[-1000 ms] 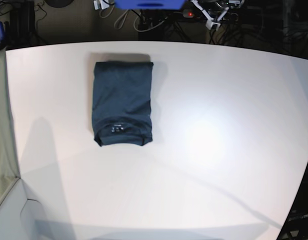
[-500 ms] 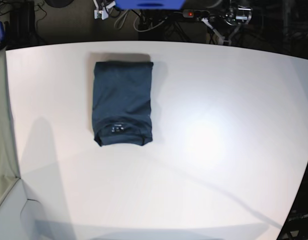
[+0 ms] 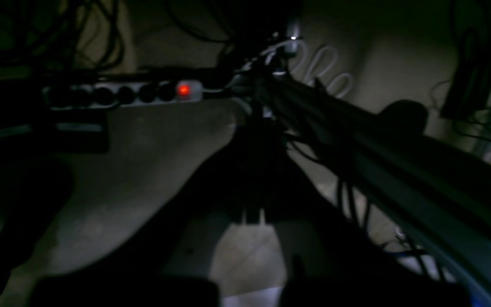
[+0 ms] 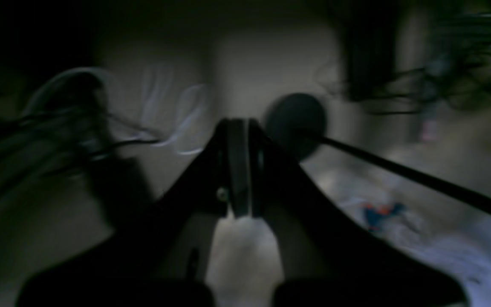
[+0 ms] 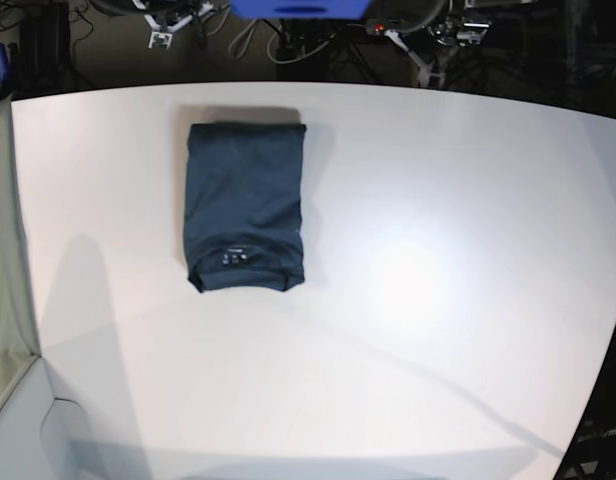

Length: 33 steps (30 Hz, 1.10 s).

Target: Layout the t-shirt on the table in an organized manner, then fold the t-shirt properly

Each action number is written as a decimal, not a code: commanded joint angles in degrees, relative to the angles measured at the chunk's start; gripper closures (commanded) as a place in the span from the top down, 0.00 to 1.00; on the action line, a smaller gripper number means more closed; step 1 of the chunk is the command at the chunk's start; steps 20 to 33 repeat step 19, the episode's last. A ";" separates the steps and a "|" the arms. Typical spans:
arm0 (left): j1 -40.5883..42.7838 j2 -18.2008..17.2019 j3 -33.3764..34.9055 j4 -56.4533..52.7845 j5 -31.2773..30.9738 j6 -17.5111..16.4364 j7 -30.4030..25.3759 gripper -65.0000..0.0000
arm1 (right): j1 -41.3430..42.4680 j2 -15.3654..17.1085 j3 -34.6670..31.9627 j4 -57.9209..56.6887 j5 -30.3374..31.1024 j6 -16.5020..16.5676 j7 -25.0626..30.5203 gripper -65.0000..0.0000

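The t-shirt [image 5: 245, 205], dark navy, lies folded into a neat upright rectangle on the left half of the white table [image 5: 418, 280], its neck label facing the near edge. Both arms are drawn back beyond the table's far edge. Only a white part of the right arm [image 5: 164, 24] and of the left arm [image 5: 426, 48] shows in the base view. My right gripper [image 4: 238, 128] is shut on nothing, its fingers pressed together over the dim floor. My left gripper [image 3: 255, 128] is a dark silhouette with its jaws together, also holding nothing.
Behind the table lie tangled cables [image 5: 308, 45], a power strip with a red light [image 3: 183, 90] and a blue object [image 5: 298, 7]. The table's edge curves along the right [image 5: 598, 400]. A grey surface borders its left side [image 5: 3, 300].
The right arm's white part has slid further left behind the far edge, and the left arm has shifted slightly there. The folded t-shirt has not moved.
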 commanded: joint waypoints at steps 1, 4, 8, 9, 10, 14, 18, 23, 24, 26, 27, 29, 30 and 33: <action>0.25 -0.47 0.09 0.04 -0.10 -0.32 0.16 0.00 | 0.54 0.22 0.08 0.08 0.18 -2.32 1.14 0.00; 0.60 -0.38 0.09 -0.05 -0.10 -0.32 0.25 0.00 | 0.89 -0.13 0.17 0.00 0.18 -3.99 1.14 0.00; 1.30 0.50 0.00 -0.14 -0.10 -0.32 3.50 0.00 | 1.15 -1.10 0.17 0.08 0.18 -4.17 1.23 0.00; 1.39 1.12 -0.09 -0.05 -0.46 -0.32 3.94 0.00 | 1.24 -1.19 -0.09 0.08 0.18 -4.17 1.23 0.00; 1.39 1.56 -0.18 -0.05 -0.46 -0.32 4.03 0.00 | 1.24 -1.28 -0.09 0.08 0.18 -3.99 1.23 0.00; 1.30 2.52 -0.35 -0.05 -0.63 -0.32 4.56 0.00 | 1.24 -1.01 -2.12 0.00 0.09 -3.82 1.14 0.00; 0.60 3.67 -0.44 -0.05 -0.81 -0.32 7.37 0.00 | 0.98 0.75 -6.77 -0.09 0.18 -3.82 1.14 0.00; 0.51 3.84 -0.44 -0.05 -0.81 -0.32 8.43 0.00 | 0.98 0.83 -7.30 -0.09 0.18 -3.82 1.14 0.00; 0.51 3.84 -0.44 -0.05 -0.81 -0.32 8.43 0.00 | 0.98 0.83 -7.30 -0.09 0.18 -3.82 1.14 0.00; 0.51 3.84 -0.44 -0.05 -0.81 -0.32 8.43 0.00 | 0.98 0.83 -7.30 -0.09 0.18 -3.82 1.14 0.00; 0.51 3.84 -0.44 -0.05 -0.81 -0.32 8.43 0.00 | 0.98 0.83 -7.30 -0.09 0.18 -3.82 1.14 0.00; 0.51 3.84 -0.44 -0.05 -0.81 -0.32 8.43 0.00 | 0.98 0.83 -7.30 -0.09 0.18 -3.82 1.14 0.00; 0.51 3.84 -0.44 -0.05 -0.81 -0.32 8.43 0.00 | 0.98 0.83 -7.30 -0.09 0.18 -3.82 1.14 0.00; 0.51 3.84 -0.44 -0.05 -0.81 -0.32 8.43 0.00 | 0.98 0.83 -7.30 -0.09 0.18 -3.82 1.14 0.00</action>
